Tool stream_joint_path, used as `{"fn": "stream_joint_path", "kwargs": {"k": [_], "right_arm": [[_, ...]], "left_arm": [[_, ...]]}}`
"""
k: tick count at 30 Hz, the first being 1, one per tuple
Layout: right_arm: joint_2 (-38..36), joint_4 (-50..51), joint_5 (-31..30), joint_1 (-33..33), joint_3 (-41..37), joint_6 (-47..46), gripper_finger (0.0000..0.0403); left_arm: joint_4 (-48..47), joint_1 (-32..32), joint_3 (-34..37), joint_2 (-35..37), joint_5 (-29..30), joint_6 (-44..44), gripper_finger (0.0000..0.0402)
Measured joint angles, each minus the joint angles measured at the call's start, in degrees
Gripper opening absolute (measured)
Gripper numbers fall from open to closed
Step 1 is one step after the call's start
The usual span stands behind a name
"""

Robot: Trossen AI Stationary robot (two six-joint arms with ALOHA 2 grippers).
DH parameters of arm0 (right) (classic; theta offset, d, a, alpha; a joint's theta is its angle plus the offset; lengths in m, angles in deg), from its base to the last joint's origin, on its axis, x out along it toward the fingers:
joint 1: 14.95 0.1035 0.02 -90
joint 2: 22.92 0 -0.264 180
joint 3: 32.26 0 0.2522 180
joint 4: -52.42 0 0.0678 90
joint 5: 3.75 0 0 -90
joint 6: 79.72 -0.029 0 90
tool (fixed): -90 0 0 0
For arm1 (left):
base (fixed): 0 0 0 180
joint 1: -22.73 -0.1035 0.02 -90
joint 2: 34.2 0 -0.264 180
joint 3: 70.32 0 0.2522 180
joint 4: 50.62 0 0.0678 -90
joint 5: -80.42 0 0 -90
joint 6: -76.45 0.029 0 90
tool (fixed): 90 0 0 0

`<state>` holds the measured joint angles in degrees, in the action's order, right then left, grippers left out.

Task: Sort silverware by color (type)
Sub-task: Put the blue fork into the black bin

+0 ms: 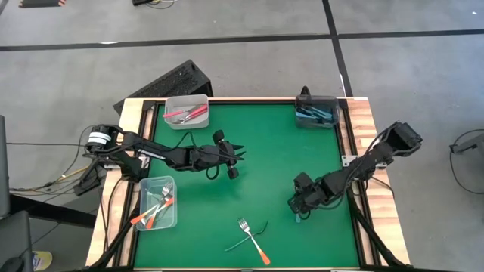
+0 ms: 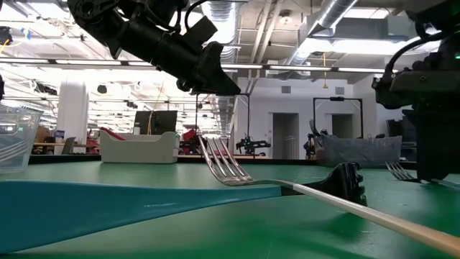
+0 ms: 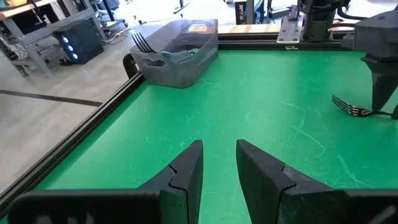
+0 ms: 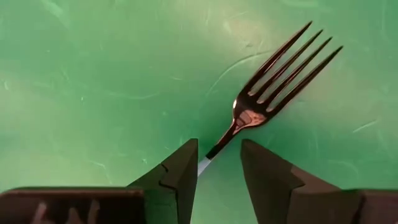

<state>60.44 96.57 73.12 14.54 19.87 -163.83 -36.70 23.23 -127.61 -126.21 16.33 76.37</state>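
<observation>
A fork [image 4: 273,81] with a dark metal head lies flat on the green mat near the table's right side, also visible in the left wrist view [image 3: 348,107]. My right gripper [image 4: 219,163] points down over it, open, one finger on each side of the fork's neck where the pale handle begins. My left gripper [image 1: 236,155] hovers above the mat left of centre, open and holding nothing. Two more forks lie crossed near the near edge: one orange-handled [image 1: 255,245], one teal-handled [image 1: 249,236].
A clear bin [image 1: 185,112] at the far left holds red and pink utensils. Another clear bin [image 1: 157,202] at the near left holds orange ones. The dark grey bin [image 1: 316,113] at the far right holds teal ones. Open mat lies between the arms.
</observation>
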Motion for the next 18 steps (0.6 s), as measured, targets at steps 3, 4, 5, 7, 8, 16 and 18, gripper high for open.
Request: {"fn": "stream_joint_path", "kwargs": {"k": [3,4,5,7,8,16,18], "right_arm": [[1.91,-0.74,-0.19,0.53,0.29,-1.34,0.0152],[2.05,-0.76,-0.2,0.53,0.31,-1.33,0.0152],[2.07,-0.76,-0.07,0.52,0.28,-1.13,0.0151],[2.09,-0.76,0.37,0.17,0.26,-0.28,0.0145],[1.82,-0.63,0.52,-0.06,0.25,0.27,0.014],[1.24,3.15,1.76,-3.56,0.2,8.76,0.0055],[1.24,3.66,2.49,-4.79,0.2,11.77,0.0032]], "left_arm": [[-0.08,0.0,0.0,0.0,0.0,0.05,0.0087],[-0.08,0.0,0.0,0.0,0.0,0.07,0.0087],[-0.08,0.0,0.0,0.0,0.0,0.07,0.0087],[-0.08,0.0,0.0,0.0,0.0,0.17,0.0087],[-0.07,0.0,0.0,0.0,0.0,0.24,0.0087],[-0.04,-0.11,0.0,0.0,0.0,0.02,0.0087],[-0.04,-0.11,0.0,0.0,0.0,0.0,0.0087]]}}
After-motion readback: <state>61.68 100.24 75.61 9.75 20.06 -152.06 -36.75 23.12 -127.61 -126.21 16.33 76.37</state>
